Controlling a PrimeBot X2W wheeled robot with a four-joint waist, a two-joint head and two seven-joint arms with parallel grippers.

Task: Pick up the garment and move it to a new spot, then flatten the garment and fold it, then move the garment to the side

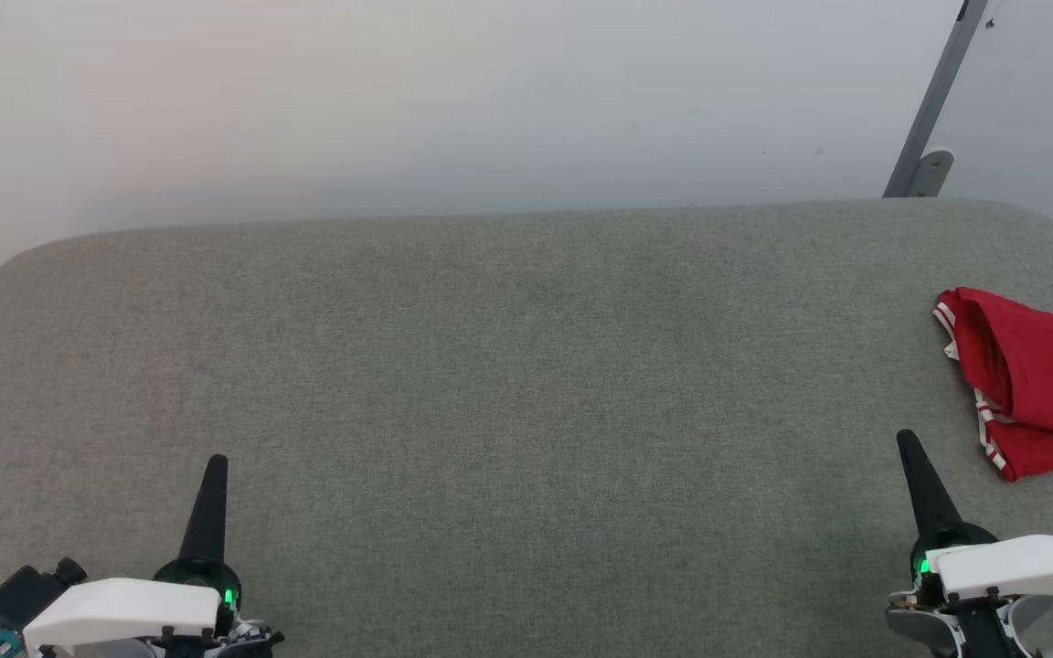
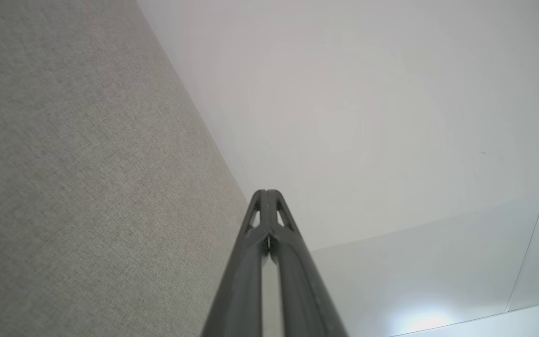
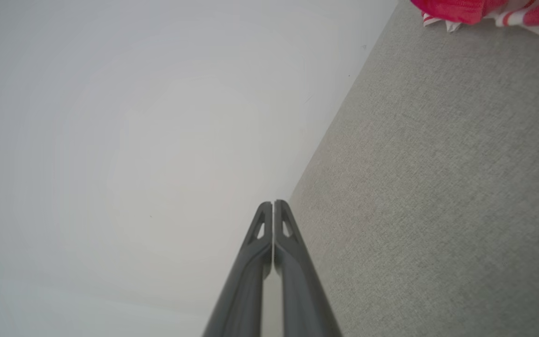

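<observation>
Left gripper (image 1: 215,468): we see it low on our left, over the near part of the surface, its two dark fingers pressed together to one point with nothing between them.
Right gripper (image 1: 907,442): low on our right, fingers likewise pressed tight and holding nothing; its tip leans slightly towards our left.
Grey fabric surface (image 1: 508,366): a wide padded top with rounded far corners, lying under both grippers.
Garment (image 1: 1043,384): we find it folded into a red bundle at the far right of the surface, beyond and to the right of our right gripper and apart from it; red-and-white striped trim shows along its left edge, and the frame edge cuts it off.
Wall (image 1: 398,100): pale and plain, behind the surface.
Metal post (image 1: 936,96): grey, slanting up at the far right.
</observation>
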